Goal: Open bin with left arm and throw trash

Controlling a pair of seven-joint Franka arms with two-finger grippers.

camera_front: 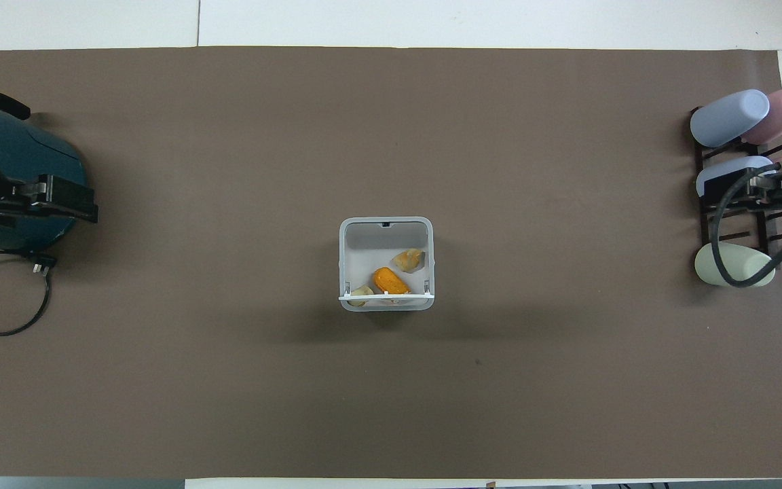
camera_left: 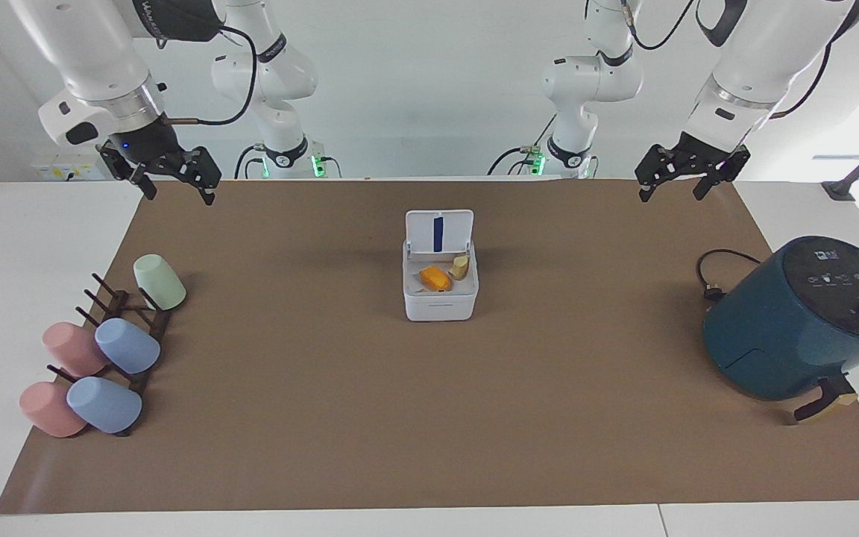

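Standing with its hinged lid propped upright, the small white cube bin (camera_left: 441,291) is cradling the three food scraps (camera_front: 391,279) while both black clawed grippers, left (camera_left: 684,177) and right (camera_left: 169,177), are hanging wide and empty over the mat's corners, clear of it.

Bright, even light; perhaps slight window glare.
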